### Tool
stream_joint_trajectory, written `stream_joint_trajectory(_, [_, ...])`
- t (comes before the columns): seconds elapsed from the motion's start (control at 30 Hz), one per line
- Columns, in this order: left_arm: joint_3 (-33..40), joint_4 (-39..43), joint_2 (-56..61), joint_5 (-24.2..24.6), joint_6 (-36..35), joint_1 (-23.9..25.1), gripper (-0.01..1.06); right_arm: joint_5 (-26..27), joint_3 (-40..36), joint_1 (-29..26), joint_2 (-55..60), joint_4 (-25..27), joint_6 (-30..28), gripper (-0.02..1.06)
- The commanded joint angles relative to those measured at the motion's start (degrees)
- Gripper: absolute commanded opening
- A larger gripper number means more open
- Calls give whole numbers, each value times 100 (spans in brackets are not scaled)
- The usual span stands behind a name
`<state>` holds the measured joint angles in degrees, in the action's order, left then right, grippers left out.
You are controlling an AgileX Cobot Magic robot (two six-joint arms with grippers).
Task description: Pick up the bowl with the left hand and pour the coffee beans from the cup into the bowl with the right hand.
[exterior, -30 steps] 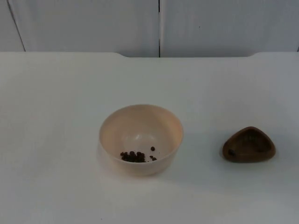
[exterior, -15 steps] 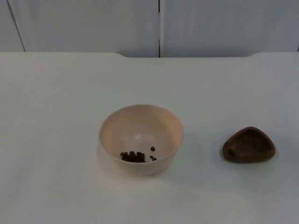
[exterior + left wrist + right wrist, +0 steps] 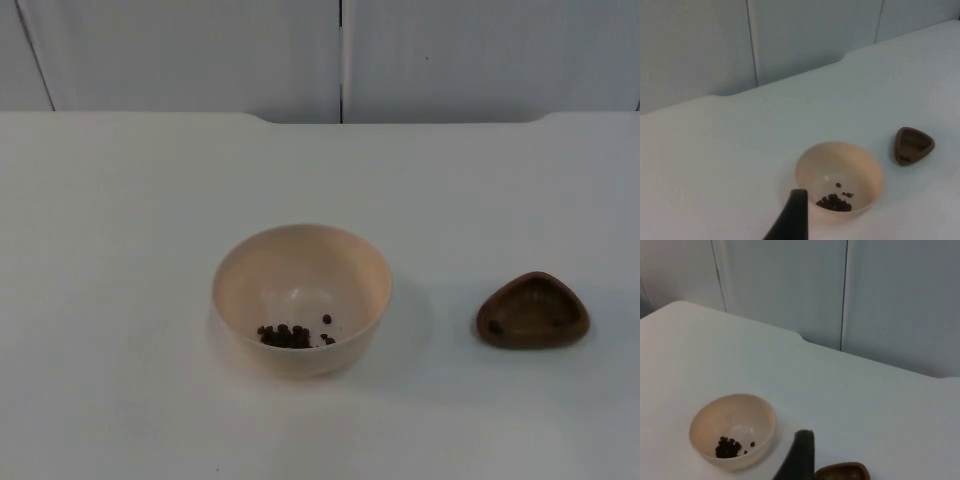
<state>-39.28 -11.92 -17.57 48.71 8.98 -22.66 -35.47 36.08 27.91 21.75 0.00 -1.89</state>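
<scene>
While the white table (image 3: 120,200) runs back to the grey partition wall (image 3: 180,50) at twelve o'clock, the cream bowl (image 3: 300,298) sits upright near its middle, a small heap of coffee beans (image 3: 287,336) lying at six o'clock on the bowl's floor. At three o'clock from the bowl, well apart, rests the brown three-cornered cup (image 3: 532,310). One black fingertip (image 3: 791,217) of the left gripper stands near the bowl, and one fingertip (image 3: 799,452) of the right gripper stands beside the cup; whether either gripper is parted or closed cannot be told.

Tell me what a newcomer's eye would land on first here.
First the cream bowl, upright mid-table, with a small heap of dark coffee beans in its bottom. Next the small brown cup, alone to the bowl's right and apart from it. Both stand on the white table before the grey partition wall.
</scene>
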Motion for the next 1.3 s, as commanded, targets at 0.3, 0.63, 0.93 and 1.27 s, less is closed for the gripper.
stream_joint_trajectory(0.3, [482, 189, 1208, 662, -55, -5, 88, -313, -374, 17, -911, 0, -242, 78])
stream_joint_trajectory(0.63, [554, 559, 1757, 1205, -88, -5, 88, -1200, -399, 17, -1857, 0, -366, 78])
stream_joint_trajectory(0.93, [987, 623, 1757, 1378, -358, -5, 88, -1954, -412, 17, -2175, 78, -256, 78])
stream_joint_trajectory(1.27, [1084, 653, 1757, 1280, -502, -5, 88, -2472, -537, 5, -2175, 0, -10, 78])
